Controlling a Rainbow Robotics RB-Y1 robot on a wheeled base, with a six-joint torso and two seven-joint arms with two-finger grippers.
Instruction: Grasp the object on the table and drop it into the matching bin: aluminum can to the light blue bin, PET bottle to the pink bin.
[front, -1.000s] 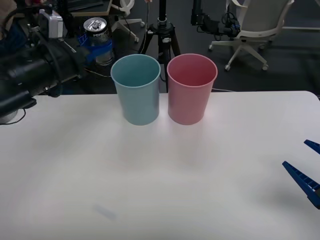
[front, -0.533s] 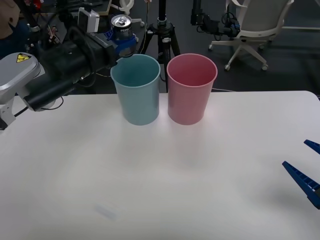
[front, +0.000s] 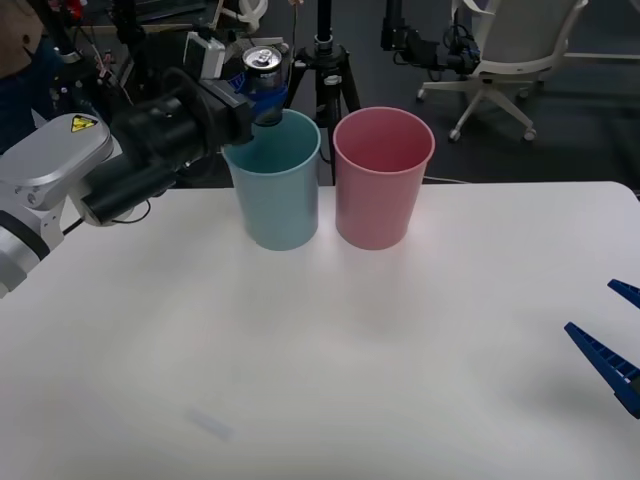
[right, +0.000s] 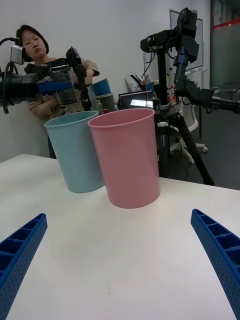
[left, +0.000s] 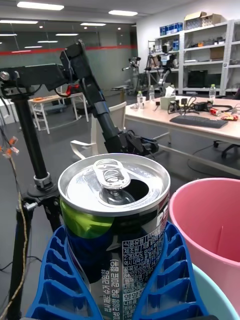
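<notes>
Table (front: 330, 380): big white top, bare in front; both bins stand at its far edge.
Lt blue bin (front: 272, 180): upright, just left of the pink one, mouth open for the drop. Correct target for the can.
Pink bin (front: 383, 178): just beside the blue, prob. touching at rims; meant for PET, so not in play.
L arm: reaches across from the left, wrist up at the blue bin's rim, so the can can fall straight in.
L gripper (front: 262, 92): blue fingers (left: 172, 280) clamped on the can's sides, upright.
R gripper (front: 615, 345): parked low at table's right edge, fingers spread, holding nothing.
Can (front: 264, 70): held upright, tab up, above the blue bin's back-left rim. Not yet dropped; judged nearly ready for release, maybe a bit more toward centre first.
</notes>
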